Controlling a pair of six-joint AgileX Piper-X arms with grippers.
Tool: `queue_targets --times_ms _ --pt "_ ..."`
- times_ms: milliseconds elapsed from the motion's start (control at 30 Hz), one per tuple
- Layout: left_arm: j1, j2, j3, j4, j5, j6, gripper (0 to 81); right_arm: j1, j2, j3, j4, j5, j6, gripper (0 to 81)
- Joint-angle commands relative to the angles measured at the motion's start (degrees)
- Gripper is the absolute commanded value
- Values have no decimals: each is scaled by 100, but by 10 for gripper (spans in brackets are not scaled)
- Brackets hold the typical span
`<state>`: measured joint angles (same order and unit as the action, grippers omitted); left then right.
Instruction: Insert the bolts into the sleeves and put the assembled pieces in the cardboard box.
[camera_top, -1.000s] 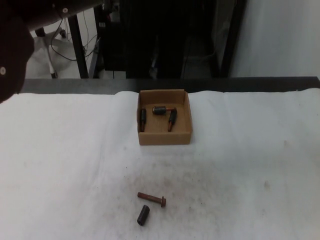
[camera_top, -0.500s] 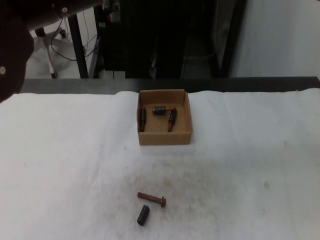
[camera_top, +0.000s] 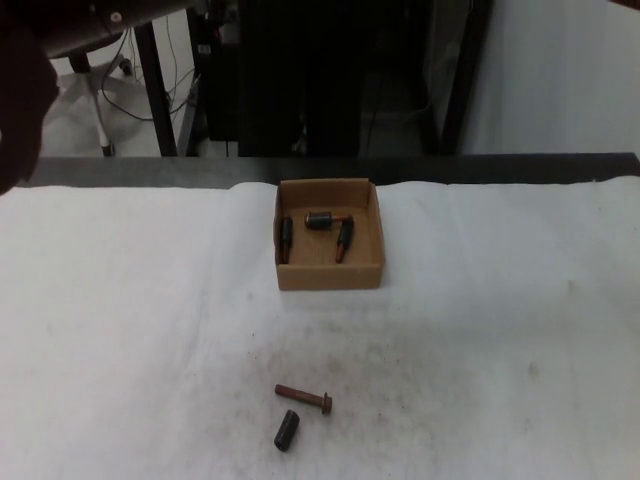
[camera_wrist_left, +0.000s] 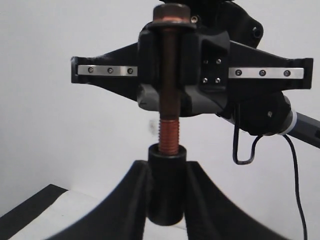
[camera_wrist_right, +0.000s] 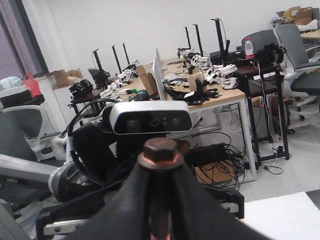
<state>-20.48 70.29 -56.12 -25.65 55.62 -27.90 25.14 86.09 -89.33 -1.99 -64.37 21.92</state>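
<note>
The left gripper (camera_wrist_left: 166, 202) is closed around a black sleeve (camera_wrist_left: 166, 186), gripping it upright between its fingers. Facing it, the right gripper (camera_wrist_left: 170, 60) is clamped on the shank of a copper-coloured bolt (camera_wrist_left: 170, 90), with the bolt's head on the side away from the sleeve. The bolt's threaded end meets the sleeve's open top, and the two are in line. How far the bolt has gone in cannot be told. Both parts are held up in the air, off the white-covered counter (camera_top: 500, 330). On the counter, the cardboard box (camera_top: 329, 275) stands toward the far edge, and three assembled pieces lie inside it. One is along a side wall (camera_top: 285, 238), one is near the far wall (camera_top: 322, 220) and one lies slanted beside them (camera_top: 344, 238). Nearer the camera, well apart from the box, a loose bolt (camera_top: 303, 397) lies flat with a loose sleeve (camera_top: 287, 430) just beside it. A dark part of an arm (camera_top: 20, 90) shows at the upper corner of the high view.
</note>
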Motion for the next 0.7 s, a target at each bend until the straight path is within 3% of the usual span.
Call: queue_targets --times_ms 0,433,567,667 --pt "97 -35 -70 -69 -126 -130 6 5 -79 -17 30 -372 23 8" --pt "97 -35 -70 -69 61 -325 6 21 -79 -17 916 -321 -402 15" --pt "97 -35 -70 -69 61 -325 6 21 -79 -17 929 -321 -401 145" --pt "97 -35 -70 -69 61 -325 6 21 -79 -17 929 -321 -401 320"
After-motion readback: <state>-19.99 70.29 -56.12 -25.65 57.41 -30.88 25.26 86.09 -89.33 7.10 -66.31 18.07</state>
